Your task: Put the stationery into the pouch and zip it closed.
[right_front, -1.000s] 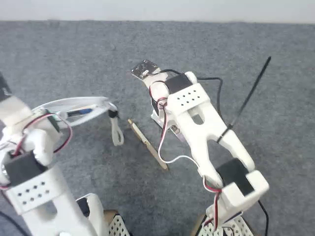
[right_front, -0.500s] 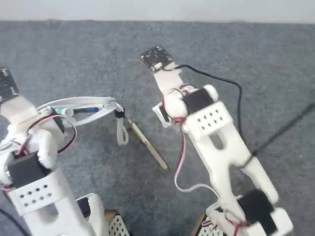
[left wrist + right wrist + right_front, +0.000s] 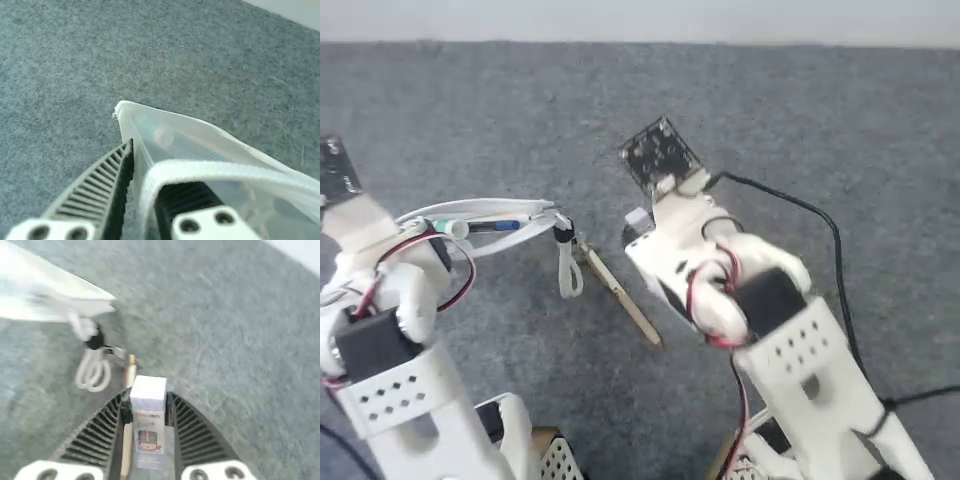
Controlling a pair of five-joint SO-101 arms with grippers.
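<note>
Grey carpet (image 3: 820,120): left gripper (image 3: 142,167) pinches pouch (image 3: 200,145); right gripper (image 3: 146,401) clamps eraser (image 3: 146,427). Align eraser with pouch mouth before releasing.

The pouch (image 3: 45,297) is blurred and cut off at the edge; contents indistinct.

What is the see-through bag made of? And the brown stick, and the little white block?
The bag is likely soft plastic, milky and see-through: the pens show inside it.
The brown stick is probably wood or bamboo, pale tan and matt.
The little white block is perhaps an eraser in a printed paper sleeve, though it is hard to tell for sure.
</note>
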